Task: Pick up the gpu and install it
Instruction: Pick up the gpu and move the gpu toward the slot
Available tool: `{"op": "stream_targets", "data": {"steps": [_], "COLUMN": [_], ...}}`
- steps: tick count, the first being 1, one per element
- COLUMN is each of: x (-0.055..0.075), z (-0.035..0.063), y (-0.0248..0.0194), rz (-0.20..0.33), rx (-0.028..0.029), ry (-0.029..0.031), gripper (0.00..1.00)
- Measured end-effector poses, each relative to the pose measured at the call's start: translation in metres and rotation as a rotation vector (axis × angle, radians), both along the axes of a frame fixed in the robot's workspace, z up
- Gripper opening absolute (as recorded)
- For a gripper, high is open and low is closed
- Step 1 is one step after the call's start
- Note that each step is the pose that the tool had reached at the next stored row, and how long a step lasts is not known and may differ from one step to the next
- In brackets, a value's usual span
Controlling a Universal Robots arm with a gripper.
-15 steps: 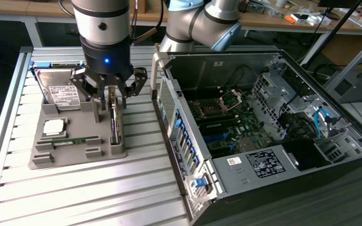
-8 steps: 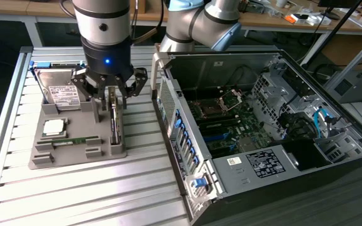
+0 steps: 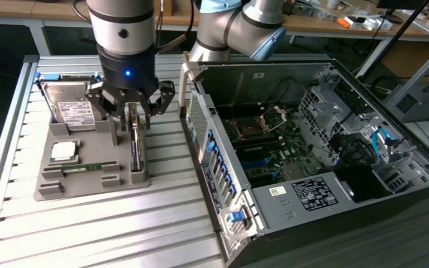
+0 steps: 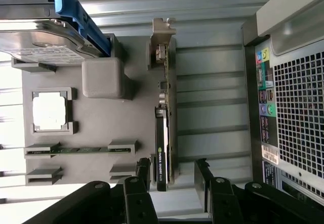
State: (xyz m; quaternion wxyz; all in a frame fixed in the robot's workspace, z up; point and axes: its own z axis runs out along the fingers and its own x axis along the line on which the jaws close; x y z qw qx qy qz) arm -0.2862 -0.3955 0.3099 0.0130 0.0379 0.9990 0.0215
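Observation:
The gpu [image 3: 136,144] is a thin dark card with a silvery metal edge. It stands on its edge in a slot of the grey holder [image 3: 87,181] on the slatted table. My gripper [image 3: 134,114] hangs right over the card's far end, open, one finger on each side of it. In the wrist view the gpu [image 4: 164,118] runs lengthwise away from the gripper [image 4: 172,173]. One fingertip [image 4: 144,169] sits close beside the card, and the other fingertip [image 4: 202,169] stands off it with a visible gap.
The holder also carries a hard drive [image 3: 73,109] in a blue bracket, a square processor [image 3: 64,149] and a slim green memory stick [image 3: 84,166]. The open computer case [image 3: 311,156] lies at the exterior view's right, its perforated rear panel [image 4: 296,82] near the holder.

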Motion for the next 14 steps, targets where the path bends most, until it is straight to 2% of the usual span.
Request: {"op": "stream_targets", "data": {"steps": [14], "x": [0.0001], "z": [-0.0048], "y": [0.0003], "rz": [0.0], "rx": [-0.0001], "ry": [-0.0001], "gripper": [0.48]}}
